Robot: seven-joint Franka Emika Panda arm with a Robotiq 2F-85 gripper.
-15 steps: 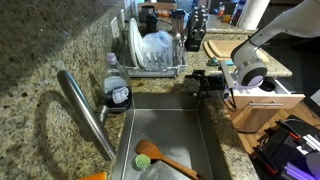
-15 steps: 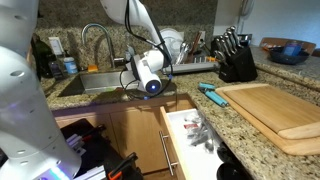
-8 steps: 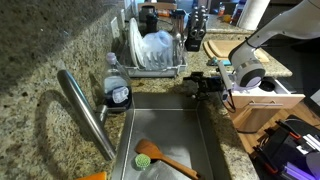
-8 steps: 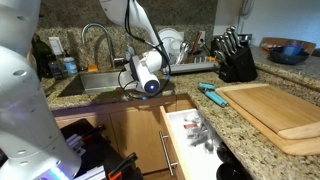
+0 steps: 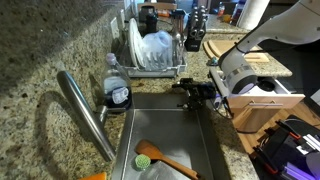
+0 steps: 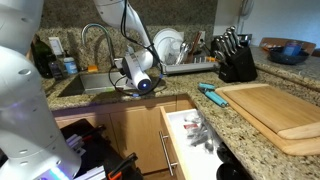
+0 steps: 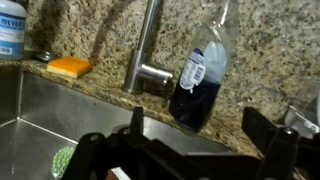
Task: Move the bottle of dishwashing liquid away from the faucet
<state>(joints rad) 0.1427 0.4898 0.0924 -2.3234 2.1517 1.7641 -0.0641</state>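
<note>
The bottle (image 5: 117,92), well apart from tool (image 5: 183,95)

open sink (image 5: 166,124) leads to the bottle (image 5: 117,93), faucet (image 5: 85,114) and dish rack (image 5: 150,71) flanking it.

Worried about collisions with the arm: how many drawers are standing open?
1. The drawer sits pulled out under the granite counter, shown in both exterior views; others may be hidden out of frame.

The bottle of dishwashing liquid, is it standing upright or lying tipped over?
Upright: the bottle of dishwashing liquid stands on its base, cap on top, beside the faucet.
</note>
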